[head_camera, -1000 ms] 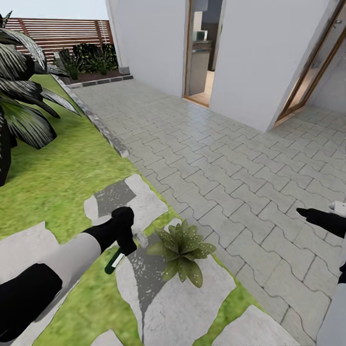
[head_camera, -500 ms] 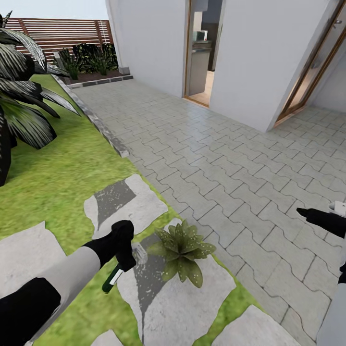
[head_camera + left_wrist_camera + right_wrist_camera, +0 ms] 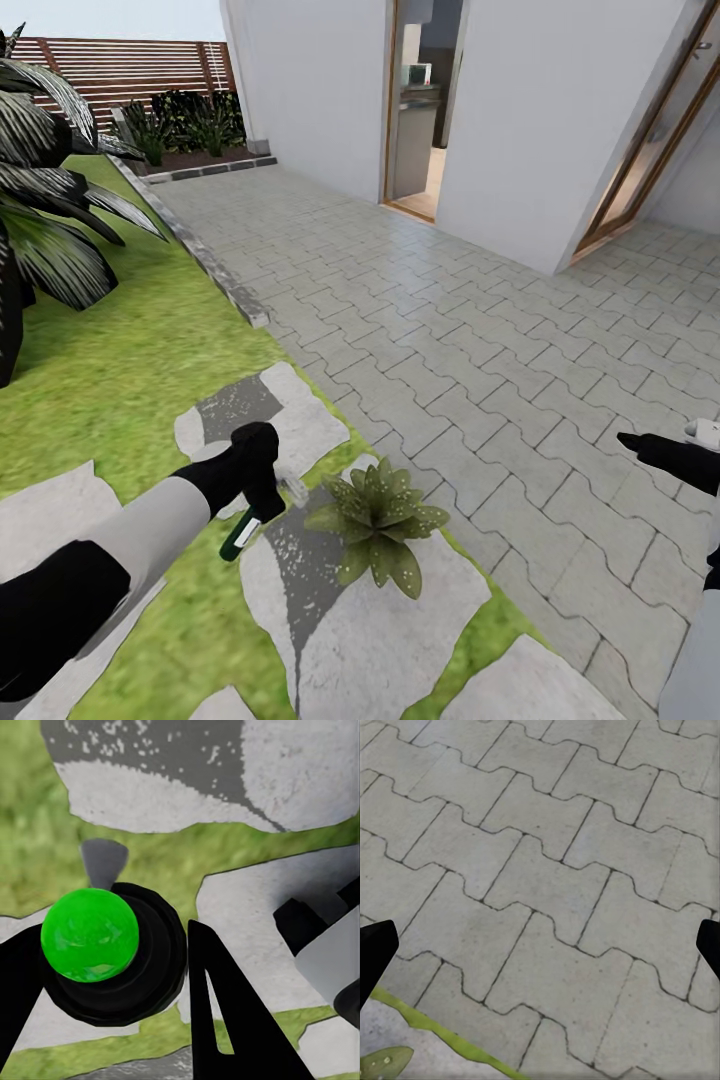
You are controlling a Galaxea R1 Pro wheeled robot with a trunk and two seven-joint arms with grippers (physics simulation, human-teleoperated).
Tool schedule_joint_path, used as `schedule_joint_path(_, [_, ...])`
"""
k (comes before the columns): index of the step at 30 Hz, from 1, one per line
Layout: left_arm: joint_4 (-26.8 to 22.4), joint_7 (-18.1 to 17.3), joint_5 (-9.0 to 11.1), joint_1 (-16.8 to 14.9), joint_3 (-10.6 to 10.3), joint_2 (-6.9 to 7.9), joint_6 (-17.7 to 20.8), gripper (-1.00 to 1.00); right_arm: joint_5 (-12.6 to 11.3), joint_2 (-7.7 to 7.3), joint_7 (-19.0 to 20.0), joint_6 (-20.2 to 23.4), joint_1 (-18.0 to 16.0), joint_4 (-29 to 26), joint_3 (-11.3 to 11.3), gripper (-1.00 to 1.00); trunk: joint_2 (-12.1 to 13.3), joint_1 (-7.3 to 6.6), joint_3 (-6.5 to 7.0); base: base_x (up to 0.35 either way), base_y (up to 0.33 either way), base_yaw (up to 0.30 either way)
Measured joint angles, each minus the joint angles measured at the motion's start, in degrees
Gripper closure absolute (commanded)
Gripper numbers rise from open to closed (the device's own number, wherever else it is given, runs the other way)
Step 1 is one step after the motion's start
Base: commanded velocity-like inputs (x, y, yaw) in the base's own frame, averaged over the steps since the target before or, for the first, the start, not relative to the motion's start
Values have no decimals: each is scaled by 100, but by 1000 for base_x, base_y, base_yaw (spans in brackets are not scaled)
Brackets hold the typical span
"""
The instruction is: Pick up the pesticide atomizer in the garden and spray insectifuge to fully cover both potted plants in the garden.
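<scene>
My left gripper (image 3: 262,508) is shut on the pesticide atomizer (image 3: 240,538), a slim dark green bottle with a white label. It hangs tilted over a stepping stone, its whitish spray head (image 3: 293,490) pointing at the potted plant (image 3: 378,518) just to its right. In the left wrist view the bottle's bright green end (image 3: 90,934) sits between my dark fingers (image 3: 225,1020). The other potted plant is out of view. My right gripper (image 3: 642,444) hovers open over the grey paving, far right of the plant; its fingertips (image 3: 375,952) stand wide apart.
Grey stepping stones (image 3: 370,640) with dark speckled patches lie in the lawn (image 3: 120,370). A palm (image 3: 40,200) stands at the left, and bushes and a brown slatted fence (image 3: 130,65) at the back. Grey paving (image 3: 480,350) runs to a white house with an open doorway (image 3: 420,110).
My left gripper dipped toward me with the atomizer half a second ago, then rose back to about where it was a second ago. The right arm, the plant and the camera stayed still.
</scene>
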Motion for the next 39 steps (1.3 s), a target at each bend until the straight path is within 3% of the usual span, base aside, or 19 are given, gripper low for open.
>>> schedule_joint_path(3, [0, 11, 9, 86, -5, 0, 7, 100, 0, 0, 0, 1, 0, 0, 1, -100, 0, 0, 0, 0, 0, 0])
schedule_joint_path(7, [-1, 23, 9, 459, -26, -3, 7, 100, 0, 0, 0, -1, 0, 0, 1, -100, 0, 0, 0, 0, 0, 0])
schedule_joint_path(12, [-9, 27, 3, 576, 5, 0, 1, 100, 0, 0, 0, 1, 0, 0, 1, -100, 0, 0, 0, 0, 0, 0])
schedule_joint_path(15, [-16, 23, 2, 534, 4, 0, -2, 100, 0, 0, 0, -1, 0, 0, 1, -100, 0, 0, 0, 0, 0, 0])
schedule_joint_path(19, [-18, 16, -11, 174, 18, 0, -7, 100, 0, 0, 0, 1, 0, 0, 1, -100, 0, 0, 1, 0, 0, 0])
schedule_joint_path(24, [-18, 18, 5, -26, 299, -5, 15, 100, 0, 0, 0, 0, 0, 0, 1, -100, 0, 0, 0, 0, 0, 0])
schedule_joint_path(39, [-18, 18, 7, 141, 347, -18, 11, 100, 0, 0, 0, -1, 0, 5, 1, -100, 0, 0, 0, 0, 0, 0])
